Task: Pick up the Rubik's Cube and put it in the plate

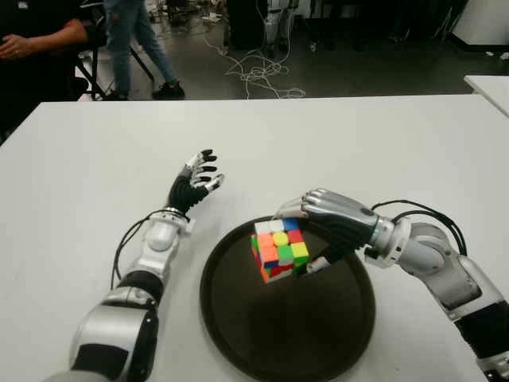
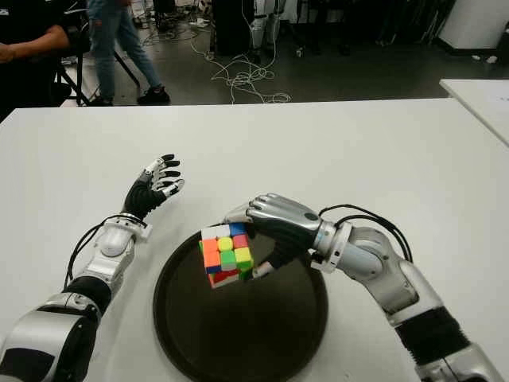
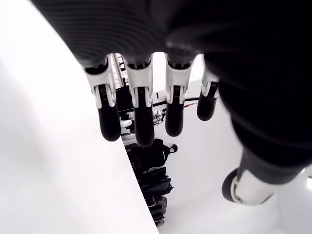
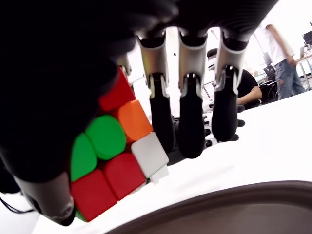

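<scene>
Rubik's Cube (image 1: 279, 247) in right hand (image 1: 334, 219) above plate (image 1: 238, 334)

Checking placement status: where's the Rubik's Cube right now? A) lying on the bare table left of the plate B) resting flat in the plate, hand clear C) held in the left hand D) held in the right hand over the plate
D: the right hand grips the Rubik's Cube over the dark plate; the left hand is open, off to the plate's left.

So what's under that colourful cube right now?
The dark plate lies below the cube, which the right hand grips over the plate. The cube does not touch the plate. The left hand shows open, left of the plate.
</scene>
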